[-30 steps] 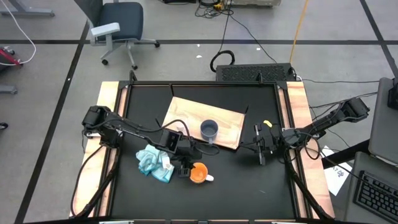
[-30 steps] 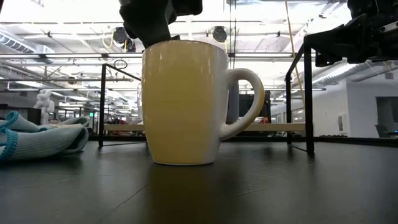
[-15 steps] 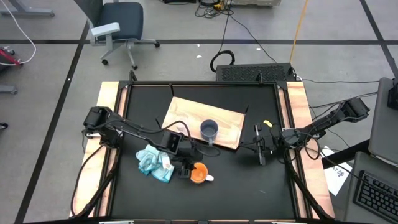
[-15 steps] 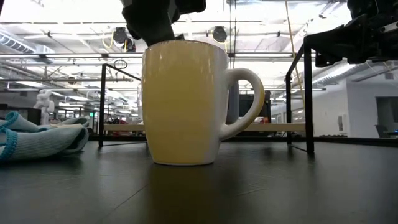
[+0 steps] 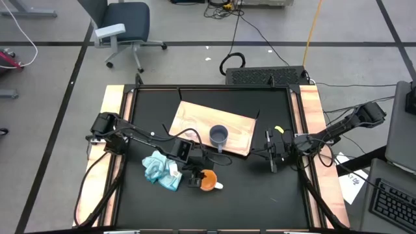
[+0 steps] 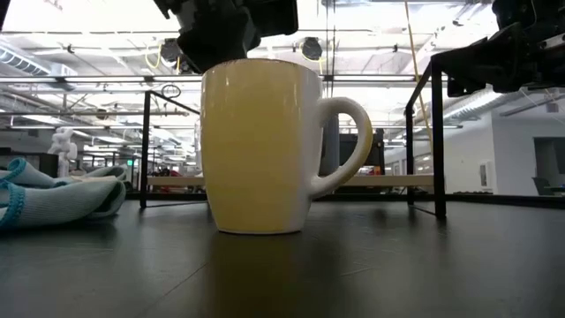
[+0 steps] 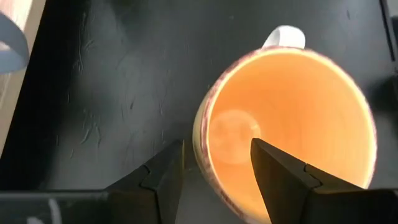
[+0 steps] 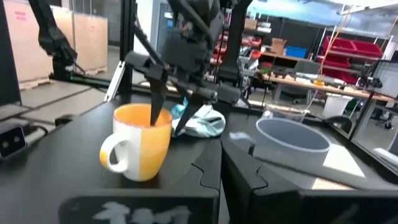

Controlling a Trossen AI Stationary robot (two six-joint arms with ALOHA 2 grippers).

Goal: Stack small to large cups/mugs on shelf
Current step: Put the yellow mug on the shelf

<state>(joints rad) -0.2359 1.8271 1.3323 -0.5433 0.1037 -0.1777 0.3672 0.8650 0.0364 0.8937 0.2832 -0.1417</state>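
1. A black tabletop with pale wooden side strips stands on a grey floor; an office chair sits beyond it.
2. Two mugs are visible: the grey-blue mug on the shelf, and the orange mug upright on the tabletop nearer the front. One light blue cloth lies just beside the orange mug.
3. The left gripper is spread apart, one finger inside the orange mug's rim, one outside.
4. The right gripper waits near the shelf's right end; I cannot tell its finger state.
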